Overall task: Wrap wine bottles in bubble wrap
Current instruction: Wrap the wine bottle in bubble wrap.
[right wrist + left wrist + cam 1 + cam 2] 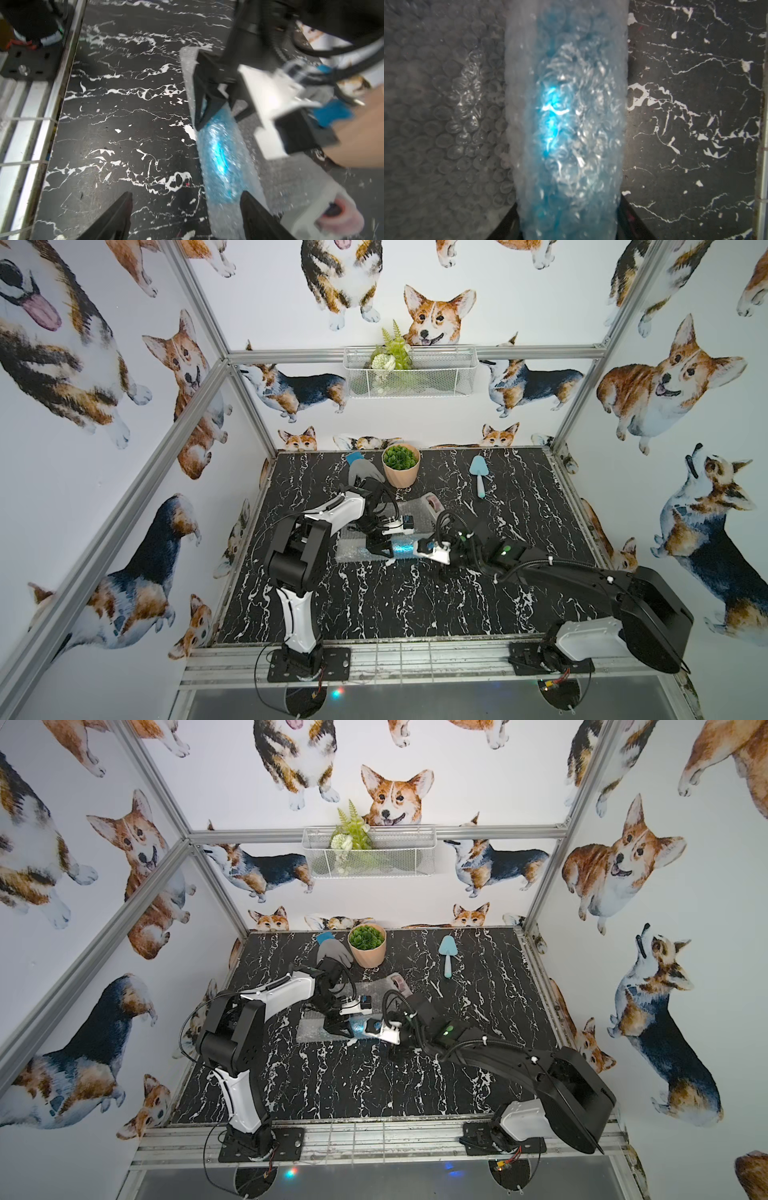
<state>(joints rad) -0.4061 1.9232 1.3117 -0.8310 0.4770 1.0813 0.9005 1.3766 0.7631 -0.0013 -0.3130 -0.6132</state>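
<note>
The wine bottle (pixel 401 549) lies on its side near the middle of the bench (pixel 374 605). It is rolled up in the near end of the bubble wrap (pixel 353 553), and its blue shines through the bubbles. The right pincer (pixel 186 193) is wide open, empty and held above the bench near one end of the roll. The left pincer (pixel 379 551) reaches down from above and squeezes the roll on both sides. The rest of the wrap lies flat toward the far edge. A tape holder (pixel 432 504) sits at its far right corner. Farther back stand a plant pot (pixel 401 472) and a grey glove (pixel 363 475) just beside it. A light-blue trowel (pixel 478 477) lies right of the pot, well apart.
</note>
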